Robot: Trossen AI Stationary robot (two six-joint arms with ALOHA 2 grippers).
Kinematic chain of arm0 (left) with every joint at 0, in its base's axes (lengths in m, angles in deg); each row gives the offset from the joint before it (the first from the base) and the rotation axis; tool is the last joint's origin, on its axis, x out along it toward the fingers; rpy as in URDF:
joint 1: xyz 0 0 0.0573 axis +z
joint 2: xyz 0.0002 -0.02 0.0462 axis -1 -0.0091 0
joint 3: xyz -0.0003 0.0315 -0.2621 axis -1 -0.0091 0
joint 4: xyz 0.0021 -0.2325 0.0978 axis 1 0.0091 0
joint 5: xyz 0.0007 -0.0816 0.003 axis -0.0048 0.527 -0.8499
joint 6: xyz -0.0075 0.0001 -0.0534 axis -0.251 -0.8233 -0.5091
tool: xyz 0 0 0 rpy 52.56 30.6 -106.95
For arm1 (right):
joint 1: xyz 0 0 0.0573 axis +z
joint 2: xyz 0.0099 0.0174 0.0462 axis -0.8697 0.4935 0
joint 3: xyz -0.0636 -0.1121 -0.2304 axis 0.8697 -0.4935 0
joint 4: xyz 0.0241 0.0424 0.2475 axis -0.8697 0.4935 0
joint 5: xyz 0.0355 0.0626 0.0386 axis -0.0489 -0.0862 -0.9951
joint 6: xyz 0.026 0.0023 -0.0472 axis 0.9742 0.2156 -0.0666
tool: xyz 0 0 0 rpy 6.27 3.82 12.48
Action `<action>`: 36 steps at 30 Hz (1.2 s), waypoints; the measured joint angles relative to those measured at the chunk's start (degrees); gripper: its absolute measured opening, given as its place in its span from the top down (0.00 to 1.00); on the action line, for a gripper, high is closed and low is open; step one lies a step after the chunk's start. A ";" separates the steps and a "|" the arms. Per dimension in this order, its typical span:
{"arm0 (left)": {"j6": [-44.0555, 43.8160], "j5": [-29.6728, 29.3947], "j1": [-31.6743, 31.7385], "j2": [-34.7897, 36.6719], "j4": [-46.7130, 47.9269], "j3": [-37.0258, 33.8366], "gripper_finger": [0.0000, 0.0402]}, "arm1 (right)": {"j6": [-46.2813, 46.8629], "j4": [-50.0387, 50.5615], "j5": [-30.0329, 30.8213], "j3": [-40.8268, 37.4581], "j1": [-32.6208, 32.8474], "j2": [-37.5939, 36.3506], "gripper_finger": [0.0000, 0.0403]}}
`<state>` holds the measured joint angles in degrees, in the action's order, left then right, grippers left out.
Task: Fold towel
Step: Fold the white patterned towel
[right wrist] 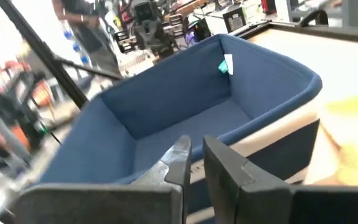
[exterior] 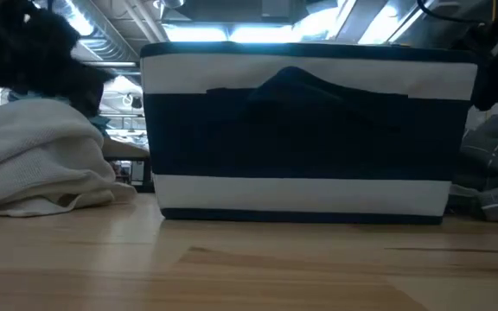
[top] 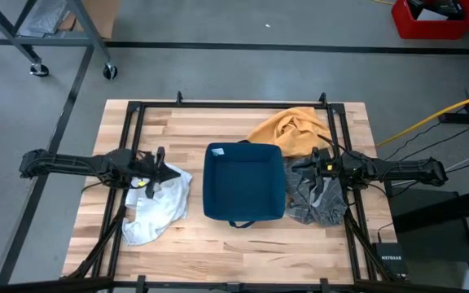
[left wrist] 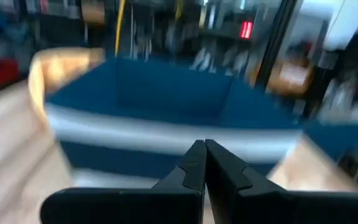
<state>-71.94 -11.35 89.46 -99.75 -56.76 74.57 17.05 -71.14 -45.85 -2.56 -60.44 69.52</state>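
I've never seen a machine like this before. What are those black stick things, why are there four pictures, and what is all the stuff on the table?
The black sticks are two robot arms. Each ends in a gripper, a pincher with two fingers. One picture looks down from above, one looks across from table height, and two come from small cameras on the arms' wrists.

On the wooden table a blue bin stands in the middle. A white towel lies on the left, a grey checked cloth on the right, and an orange cloth behind.

The left gripper hangs over the white towel, shut, holding nothing. The right gripper hangs by the bin's edge above the grey cloth, its fingers slightly apart with nothing between them.
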 joint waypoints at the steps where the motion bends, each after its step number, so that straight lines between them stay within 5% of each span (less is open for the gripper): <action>1: -0.08 -0.01 0.01 0.00 -2.93 0.00 1.00 | 1.49 0.00 0.01 0.00 0.00 0.00 0.88; 7: -1.27 -0.01 0.01 -0.01 -15.37 0.00 1.00 | 5.85 0.02 0.00 0.00 0.00 0.00 0.88; 13: -4.23 -0.03 0.00 -0.05 -16.38 0.44 1.00 | 5.82 0.02 0.00 0.00 0.00 0.00 0.88; 19: 4.61 -1.78 0.01 -0.03 -21.32 0.92 1.00 | 5.61 0.02 0.62 0.00 0.00 0.00 0.88; 36: 10.35 -1.78 0.01 0.06 -35.36 1.09 1.00 | 5.15 -3.10 0.72 0.00 0.00 0.02 0.88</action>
<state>-61.59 -13.13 89.47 -99.69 -92.12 75.66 22.20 -74.23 -45.13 -2.56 -60.44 69.54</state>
